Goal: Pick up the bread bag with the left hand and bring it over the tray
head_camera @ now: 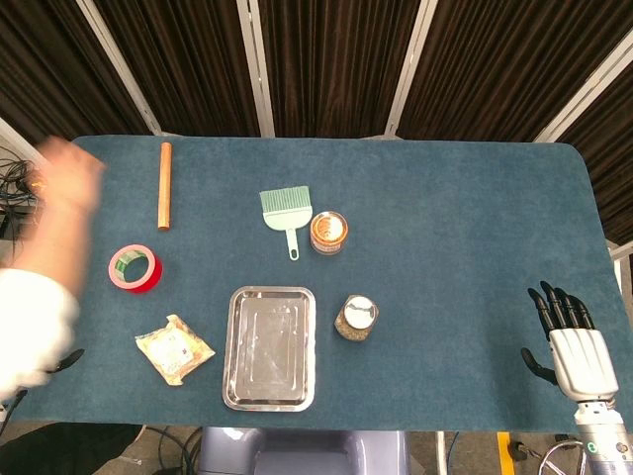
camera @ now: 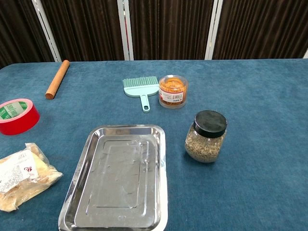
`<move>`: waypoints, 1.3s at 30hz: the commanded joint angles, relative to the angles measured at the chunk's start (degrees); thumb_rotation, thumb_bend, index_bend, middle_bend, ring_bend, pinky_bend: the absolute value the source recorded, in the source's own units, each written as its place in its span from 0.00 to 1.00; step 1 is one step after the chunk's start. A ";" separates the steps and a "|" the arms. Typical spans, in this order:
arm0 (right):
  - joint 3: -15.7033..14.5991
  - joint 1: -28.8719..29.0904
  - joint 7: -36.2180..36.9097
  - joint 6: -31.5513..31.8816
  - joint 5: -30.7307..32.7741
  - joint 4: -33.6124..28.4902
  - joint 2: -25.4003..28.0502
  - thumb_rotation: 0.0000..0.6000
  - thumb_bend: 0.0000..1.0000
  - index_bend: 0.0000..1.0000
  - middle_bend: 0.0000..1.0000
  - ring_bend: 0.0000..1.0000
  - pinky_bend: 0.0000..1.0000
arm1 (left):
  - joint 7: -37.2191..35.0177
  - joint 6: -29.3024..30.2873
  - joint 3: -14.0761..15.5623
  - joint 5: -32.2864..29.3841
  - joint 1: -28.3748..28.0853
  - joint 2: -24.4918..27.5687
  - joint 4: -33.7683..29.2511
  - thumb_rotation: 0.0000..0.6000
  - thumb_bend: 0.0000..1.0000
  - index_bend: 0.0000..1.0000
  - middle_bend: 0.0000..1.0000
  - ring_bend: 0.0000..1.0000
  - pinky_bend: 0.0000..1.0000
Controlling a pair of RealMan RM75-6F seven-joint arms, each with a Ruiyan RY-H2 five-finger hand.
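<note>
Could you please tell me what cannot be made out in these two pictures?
- Left hand: in the head view only a dark tip shows, the rest covered by a blurred person's arm; absent from the chest view.
- Bread bag: cut off by the chest view's left edge; label too small to read.
- Right hand: outside the chest view.
- Tape roll: cut by the chest view's left edge.

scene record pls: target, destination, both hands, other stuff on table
target: clear plastic bread bag, lying flat on the blue table, left of the tray, untouched
destination: rectangular steel tray, nothing in it
left hand: only a dark tip at the left edge; state unclear
right hand: white-and-black right hand, fingers spread, holding nothing
other: red tape roll, wooden rod, mint green brush, clear tub of orange contents, black-lidded seed jar
note: blurred person's arm at left
</note>
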 commanded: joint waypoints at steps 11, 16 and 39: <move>-0.01 0.03 -0.13 0.17 -0.31 -0.18 -0.03 1.00 0.30 0.00 0.00 0.00 0.10 | 2.87 -6.23 0.45 -1.68 -2.38 0.97 -1.53 1.00 0.07 0.00 0.00 0.00 0.00; 0.10 0.04 -0.34 0.14 -0.06 -0.25 -0.13 1.00 0.30 0.00 0.00 0.00 0.10 | 9.40 -17.25 0.85 -5.63 -7.23 1.41 -3.52 1.00 0.07 0.00 0.00 0.00 0.04; 0.26 -0.13 1.47 0.92 -0.62 -0.02 0.37 1.00 0.30 0.00 0.00 0.00 0.10 | 30.88 -24.66 -0.62 -16.52 -15.86 -20.04 0.19 1.00 0.32 0.64 0.66 0.58 0.63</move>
